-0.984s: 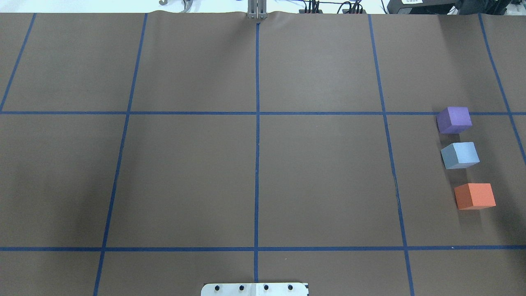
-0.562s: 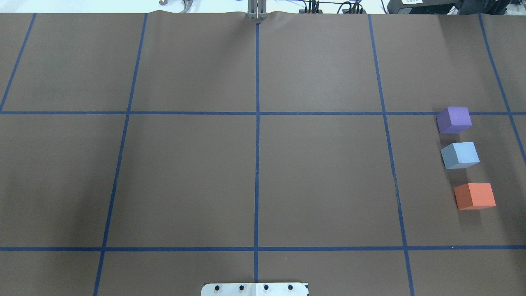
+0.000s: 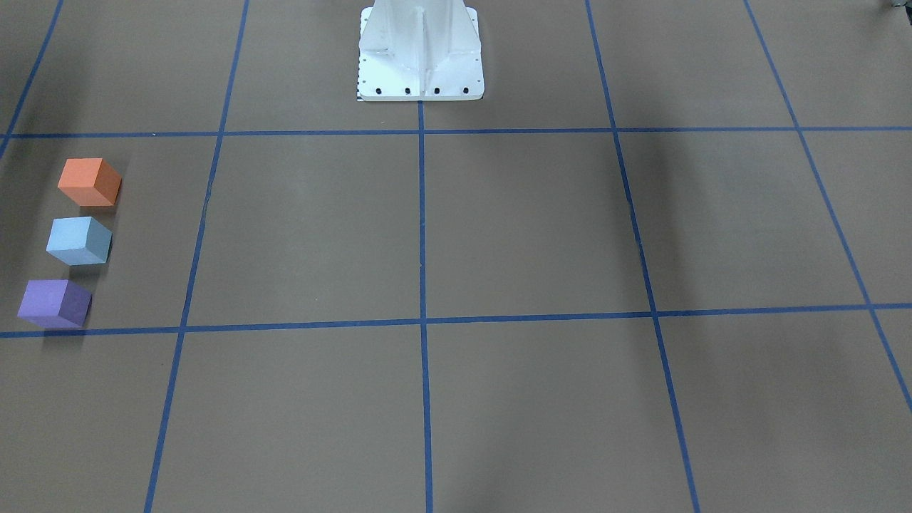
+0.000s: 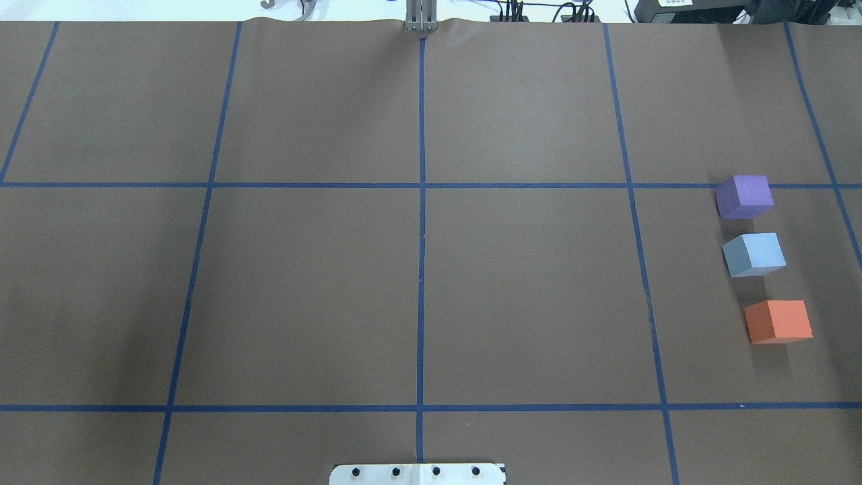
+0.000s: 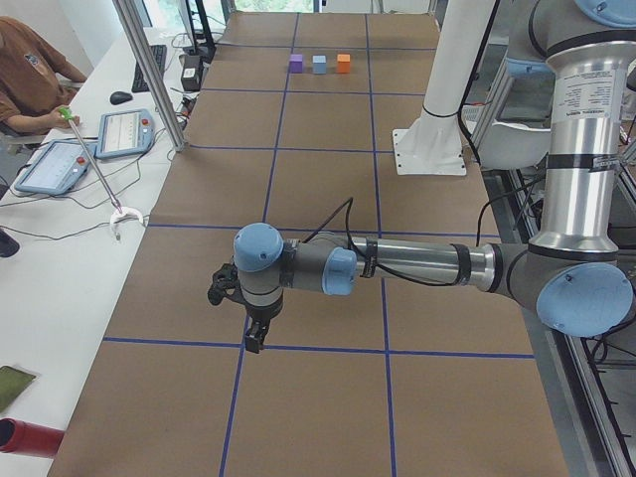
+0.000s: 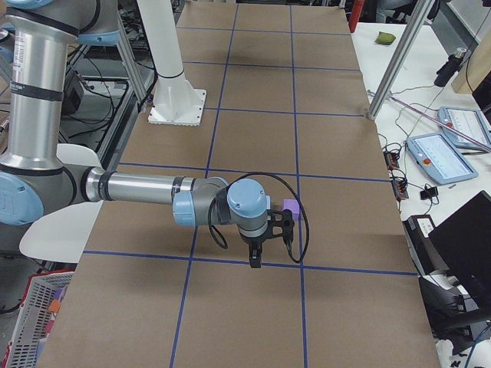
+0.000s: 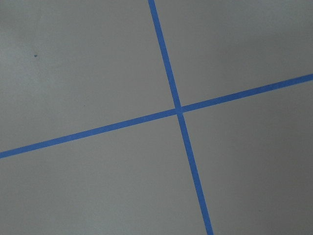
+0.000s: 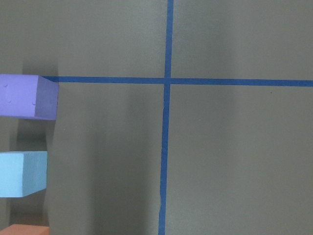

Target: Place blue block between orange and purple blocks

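Observation:
The light blue block stands on the brown table between the purple block and the orange block, in a column at the right of the overhead view. All three are apart. They also show in the front-facing view: orange, blue, purple. The right wrist view shows purple, blue and an orange edge at its left. My left gripper hangs over a tape crossing, far from the blocks. My right gripper hangs beside the purple block. I cannot tell whether either is open or shut.
The white robot base stands at the table's near middle. Blue tape lines divide the brown table cover. An operator, tablets and a metal post are beside the table's far side.

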`<state>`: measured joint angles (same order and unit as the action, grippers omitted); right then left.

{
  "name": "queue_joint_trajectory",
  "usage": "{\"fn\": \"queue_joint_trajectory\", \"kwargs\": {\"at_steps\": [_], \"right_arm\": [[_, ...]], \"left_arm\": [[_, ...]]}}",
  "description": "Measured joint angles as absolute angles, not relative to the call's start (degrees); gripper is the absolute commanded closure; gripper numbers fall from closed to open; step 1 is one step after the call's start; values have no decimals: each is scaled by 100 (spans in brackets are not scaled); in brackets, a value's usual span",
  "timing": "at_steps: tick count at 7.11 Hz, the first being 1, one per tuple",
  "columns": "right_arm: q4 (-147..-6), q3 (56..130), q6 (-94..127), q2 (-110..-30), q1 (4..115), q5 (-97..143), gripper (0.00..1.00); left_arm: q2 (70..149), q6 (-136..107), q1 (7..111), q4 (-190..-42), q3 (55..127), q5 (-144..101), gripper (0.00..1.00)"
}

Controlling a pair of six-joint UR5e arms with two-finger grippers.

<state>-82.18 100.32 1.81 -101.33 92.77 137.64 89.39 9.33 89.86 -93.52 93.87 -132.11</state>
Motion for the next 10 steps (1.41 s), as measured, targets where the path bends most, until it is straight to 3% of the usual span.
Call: {"fn": "queue_joint_trajectory", "kwargs": {"at_steps": [10], "right_arm": [[-8885, 10142, 185, -10080, 9246, 13756, 0]], "left_arm": [[8912, 923, 8972, -9352, 9331, -13202, 0]]}}
